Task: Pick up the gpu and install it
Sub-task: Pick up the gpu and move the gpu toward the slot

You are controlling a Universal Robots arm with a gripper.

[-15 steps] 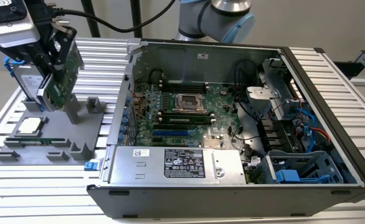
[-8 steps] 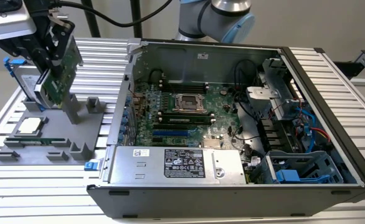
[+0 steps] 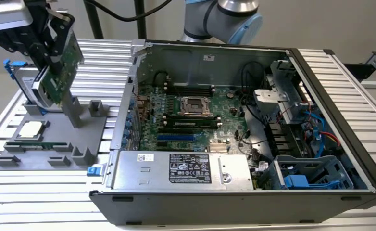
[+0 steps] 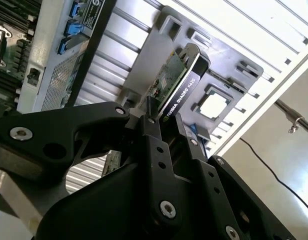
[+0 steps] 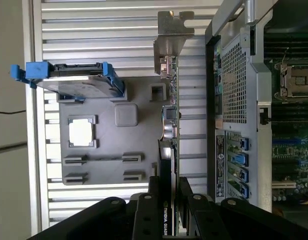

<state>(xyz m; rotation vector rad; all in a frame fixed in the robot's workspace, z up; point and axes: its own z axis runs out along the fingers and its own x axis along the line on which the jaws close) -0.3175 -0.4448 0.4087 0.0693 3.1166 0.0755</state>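
Where claw (image 4: 166, 129) clamps gpu (image 4: 180, 81), near edge hidden.

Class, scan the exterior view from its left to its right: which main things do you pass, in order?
Blue-framed hard drive → gpu gripped in the pincer → processor socket on the motherboard → blue drive cage.
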